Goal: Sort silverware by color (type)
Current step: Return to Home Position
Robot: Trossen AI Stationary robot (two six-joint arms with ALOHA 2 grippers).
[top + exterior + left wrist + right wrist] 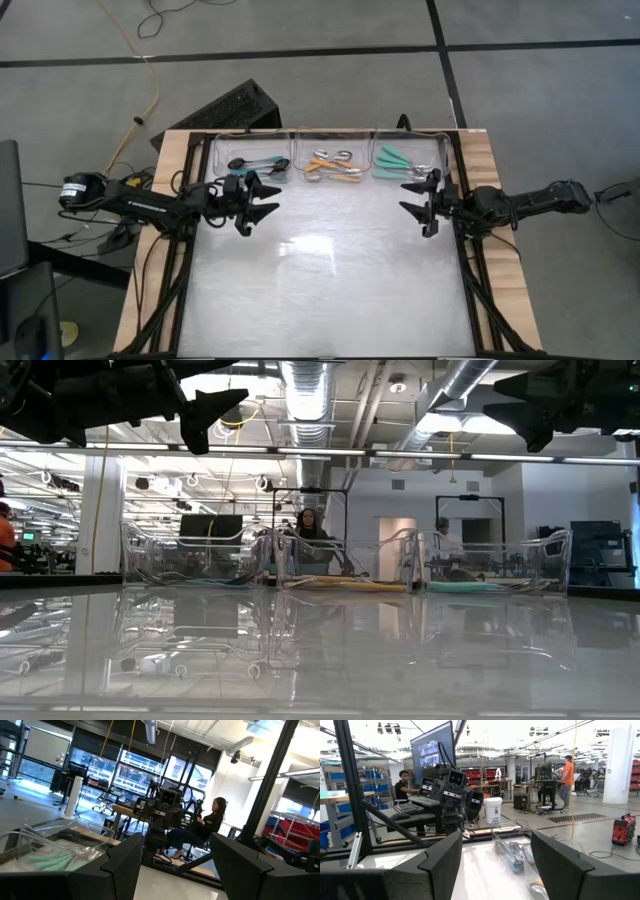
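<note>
The silverware lies in three clear bins at the table's far edge: blue-handled spoons [256,162] in the left bin, orange-handled spoons [333,165] in the middle bin, teal-green-handled spoons [405,164] in the right bin. My left gripper [262,200] hovers open above the table's left side, just in front of the left bin. My right gripper [418,204] hovers open above the right side, in front of the right bin. Both hold nothing; each wrist view shows a wide gap between its own fingers.
The white tabletop [330,280] lies between and in front of the arms. A dark frame [466,240] runs along the table's sides. People sit and stand in the room beyond the table.
</note>
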